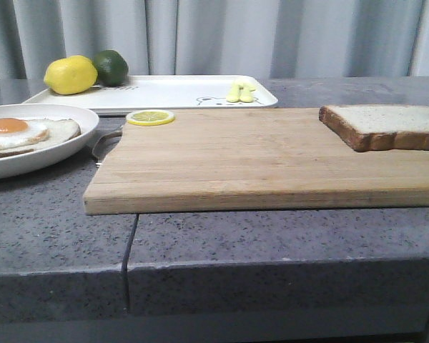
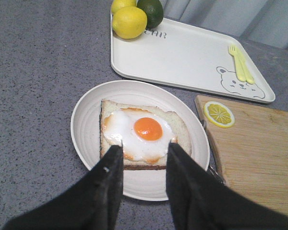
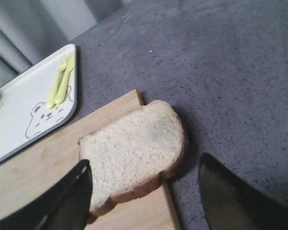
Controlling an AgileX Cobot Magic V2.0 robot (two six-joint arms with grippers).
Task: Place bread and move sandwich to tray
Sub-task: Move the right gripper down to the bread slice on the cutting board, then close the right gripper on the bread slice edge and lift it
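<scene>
The bread (image 1: 386, 126) lies on the right end of the wooden cutting board (image 1: 257, 161), overhanging its edge; it also shows in the right wrist view (image 3: 134, 151). My right gripper (image 3: 144, 167) is open above it, one finger over the board, one over the counter. The sandwich (image 2: 141, 134), an egg-topped slice in a round white dish (image 2: 86, 129), sits at the left (image 1: 25, 132). My left gripper (image 2: 145, 148) is open above the dish's near side. The white tray (image 1: 171, 91) lies at the back, with a bear drawing (image 2: 235, 81). Neither gripper shows in the front view.
A lemon (image 1: 70, 75) and a lime (image 1: 111, 66) sit at the tray's left corner, yellow cutlery (image 1: 241, 93) at its right. A lemon slice (image 1: 150, 116) lies on the board's far left corner. The grey counter (image 1: 272, 243) has a front edge; curtains hang behind.
</scene>
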